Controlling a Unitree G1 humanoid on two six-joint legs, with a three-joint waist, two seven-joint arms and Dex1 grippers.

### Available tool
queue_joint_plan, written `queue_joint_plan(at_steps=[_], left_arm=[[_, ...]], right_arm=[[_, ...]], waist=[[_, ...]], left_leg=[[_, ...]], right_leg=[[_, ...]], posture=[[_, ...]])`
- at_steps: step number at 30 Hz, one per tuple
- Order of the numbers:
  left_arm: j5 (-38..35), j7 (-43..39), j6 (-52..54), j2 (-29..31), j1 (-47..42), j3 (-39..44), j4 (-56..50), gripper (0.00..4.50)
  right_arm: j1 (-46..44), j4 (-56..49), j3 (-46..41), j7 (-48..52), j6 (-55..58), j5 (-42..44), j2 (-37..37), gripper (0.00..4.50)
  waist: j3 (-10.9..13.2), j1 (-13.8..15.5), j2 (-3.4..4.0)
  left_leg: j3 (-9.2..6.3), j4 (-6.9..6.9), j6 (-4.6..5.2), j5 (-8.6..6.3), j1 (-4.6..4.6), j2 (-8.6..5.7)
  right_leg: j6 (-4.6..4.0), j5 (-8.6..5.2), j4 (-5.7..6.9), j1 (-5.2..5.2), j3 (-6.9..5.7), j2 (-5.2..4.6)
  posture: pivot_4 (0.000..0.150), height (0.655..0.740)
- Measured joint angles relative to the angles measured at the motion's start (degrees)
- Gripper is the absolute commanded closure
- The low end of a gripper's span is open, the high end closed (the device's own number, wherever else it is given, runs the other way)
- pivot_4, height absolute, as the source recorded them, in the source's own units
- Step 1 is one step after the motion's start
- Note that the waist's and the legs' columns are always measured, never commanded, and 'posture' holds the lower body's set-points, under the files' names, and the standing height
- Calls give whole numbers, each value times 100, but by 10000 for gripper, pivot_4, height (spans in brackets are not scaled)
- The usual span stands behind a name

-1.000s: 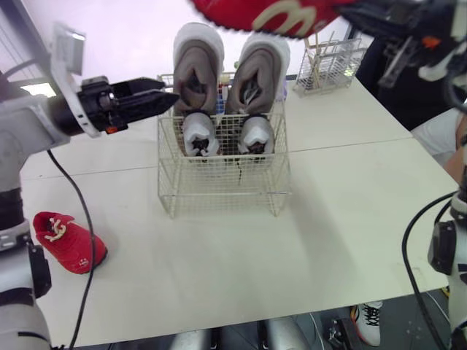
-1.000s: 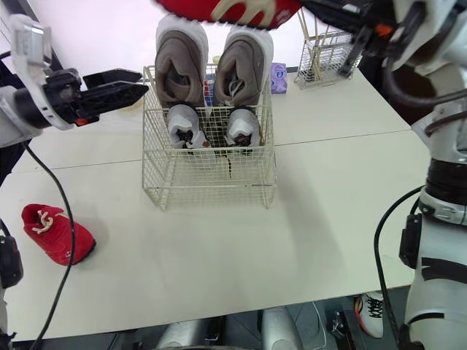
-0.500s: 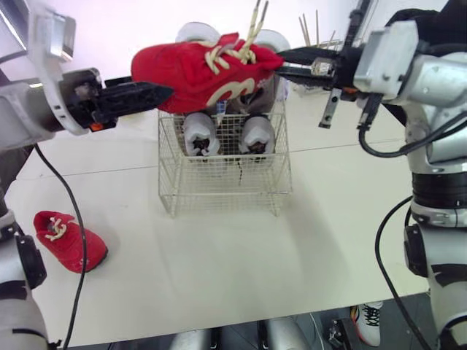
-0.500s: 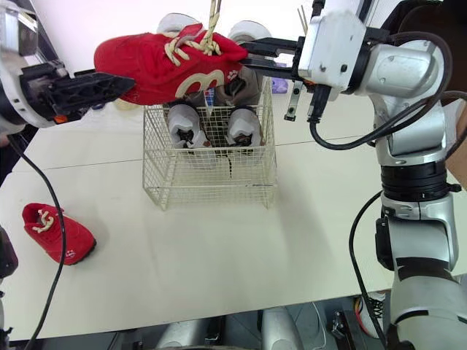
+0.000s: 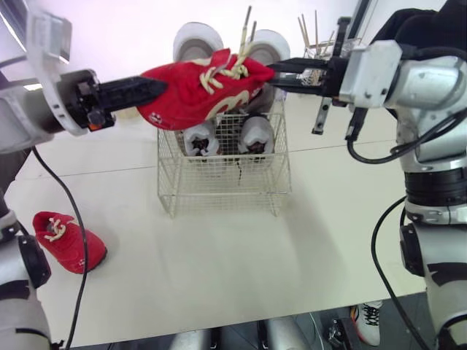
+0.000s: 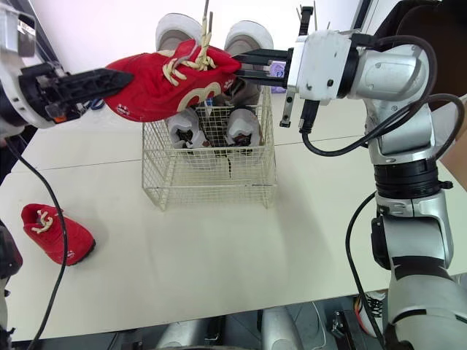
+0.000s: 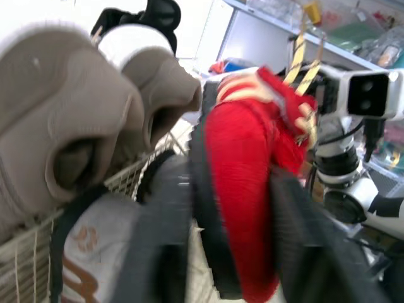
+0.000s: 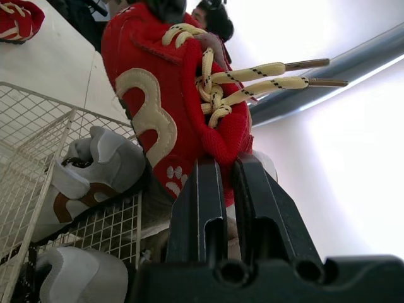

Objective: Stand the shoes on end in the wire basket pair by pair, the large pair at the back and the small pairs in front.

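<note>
Now left gripper (image 5: 151, 89) and right gripper (image 5: 277, 75) clamp the red shoe (image 5: 201, 98) bearing a cream "3" (image 8: 149, 120).

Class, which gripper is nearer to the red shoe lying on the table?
Left. The left gripper holds the raised shoe by its end toward the table shoe; the right gripper holds the far end, over the wire basket's right side.

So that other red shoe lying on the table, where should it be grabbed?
Probably by the rim of its opening, coming from above. The red shoe seems to rest sole-down on the table, with its opening and laces facing up, so that rim is exposed and can be pinched from inside and outside.
</note>
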Motion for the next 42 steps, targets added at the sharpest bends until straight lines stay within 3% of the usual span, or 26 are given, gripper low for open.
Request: queue_joint_plan(at_steps=[7, 10, 17, 21, 27, 33, 42], left_arm=[[-195, 335, 34, -281, 204, 224, -134, 41695], [-400, 693, 36, -533, 373, 371, -245, 41695], [-1301, 1910, -374, -1256, 865, 915, -812, 41695], [-1785, 2561, -849, -1606, 1017, 1046, -1136, 41695], [-2206, 3089, -1445, -1924, 1039, 916, -1471, 41695], [-2359, 3240, -1733, -1987, 1187, 633, -1594, 41695], [-2522, 3350, -2018, -1995, 1351, 396, -1708, 41695]], right_arm=[[-121, 62, 1, 194, 359, 131, -32, 45000], [-120, -74, -64, 276, 1306, 610, -97, 34319], [84, -385, -997, 262, 4950, 2821, -689, 559], [431, -352, -1755, -421, 6531, 4116, -348, 559], [678, -420, -2103, -1667, 7065, 4996, 861, 559], [492, -423, -2131, -2585, 6827, 5206, 1754, 559], [172, -413, -1991, -2810, 6489, 5255, 2355, 559]], waist=[[0, 8, -1], [2, 18, -3], [0, 32, -9], [-1, 3, -12], [-1, 11, -12], [-1, 23, -12], [-1, 2, -12]], left_leg=[[0, 1, 0, 0, 0, 0], [-1, 3, 0, 0, -2, 0], [-3, 2, 32, -19, -7, 0], [-2, 0, 32, -20, -5, 0], [2, 2, 20, -12, -6, 0], [4, 7, 10, -5, -9, -1], [4, 5, 10, -5, -8, -1]], right_leg=[[0, 0, -1, 1, 0, 0], [0, 0, -1, 1, 0, -2], [-1, 0, -7, 1, -1, -9], [-2, 1, -4, 0, 1, -8], [-1, 1, -1, -3, 1, -8], [-1, 2, -1, -2, 0, -7], [-1, 2, -1, -5, -1, -5]], posture=[[1500, 7400], [1500, 7400], [1500, 7400], [1500, 7400], [1500, 7400], [1500, 7400], [1500, 7400]])
